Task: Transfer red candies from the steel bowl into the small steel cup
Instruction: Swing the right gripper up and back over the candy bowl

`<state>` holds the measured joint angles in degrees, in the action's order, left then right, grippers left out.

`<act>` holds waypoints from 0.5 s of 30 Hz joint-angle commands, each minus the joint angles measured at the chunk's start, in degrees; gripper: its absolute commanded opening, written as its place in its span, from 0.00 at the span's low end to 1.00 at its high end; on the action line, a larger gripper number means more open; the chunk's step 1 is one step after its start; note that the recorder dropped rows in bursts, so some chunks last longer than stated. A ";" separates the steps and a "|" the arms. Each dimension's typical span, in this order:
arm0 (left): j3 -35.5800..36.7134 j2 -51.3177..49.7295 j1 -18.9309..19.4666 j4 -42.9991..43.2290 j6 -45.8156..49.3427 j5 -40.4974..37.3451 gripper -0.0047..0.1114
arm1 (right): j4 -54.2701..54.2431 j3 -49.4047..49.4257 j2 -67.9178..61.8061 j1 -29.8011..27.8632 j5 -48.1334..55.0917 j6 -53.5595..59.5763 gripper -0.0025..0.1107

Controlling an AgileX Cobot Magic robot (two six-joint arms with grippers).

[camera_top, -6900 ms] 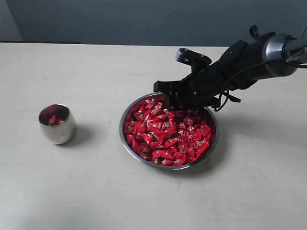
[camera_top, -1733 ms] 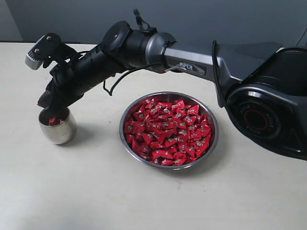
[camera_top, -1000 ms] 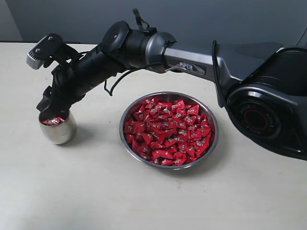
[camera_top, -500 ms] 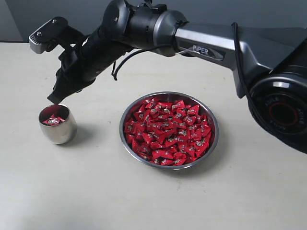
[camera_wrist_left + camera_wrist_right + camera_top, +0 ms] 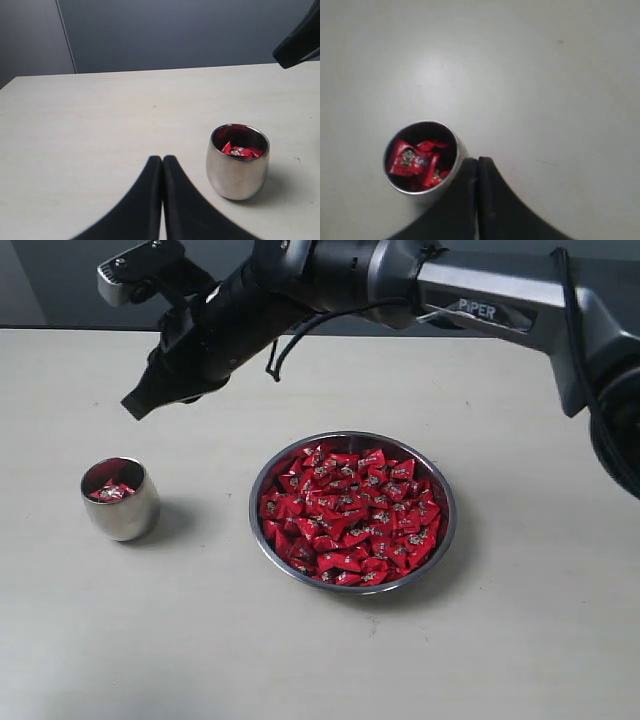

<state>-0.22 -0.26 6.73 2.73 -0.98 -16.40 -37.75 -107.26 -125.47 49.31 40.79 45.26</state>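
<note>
Red candies [image 5: 350,515]: heaped in steel bowl [image 5: 254,512] mid-table [image 5: 180,650]; a few in small steel cup [image 5: 122,512], well apart.
Right gripper [image 5: 135,406]: jaws pressed together, empty, raised above cup.
Left gripper [image 5: 162,160]: jaws pressed together, empty, away from cup.

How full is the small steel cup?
Partly filled: a few red candies lie inside the upright small steel cup, below its rim.
</note>
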 commanded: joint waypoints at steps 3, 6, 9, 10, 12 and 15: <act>0.22 0.26 0.03 -0.13 -0.14 0.09 0.04 | -1.44 11.26 6.95 -2.80 -8.81 -0.08 0.02; 0.22 0.26 0.03 -0.13 -0.14 0.09 0.04 | -1.69 16.47 9.68 -4.28 -11.60 0.13 0.02; 0.22 0.26 0.03 -0.13 -0.14 0.09 0.04 | -1.69 21.64 12.49 -6.03 -13.65 0.52 0.02; 0.22 0.26 0.03 -0.13 -0.14 0.09 0.04 | -1.81 23.79 13.51 -6.75 -14.69 1.07 0.02; 0.22 0.26 0.03 -0.13 -0.14 0.09 0.04 | -2.35 28.27 15.49 -8.15 -16.75 1.66 0.02; 0.22 0.26 0.03 -0.13 -0.14 0.09 0.04 | -2.93 35.08 18.49 -10.38 -20.92 1.66 0.02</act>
<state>-0.22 -0.26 6.73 2.73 -0.98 -16.40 -39.71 -77.48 -109.86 41.10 24.01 46.24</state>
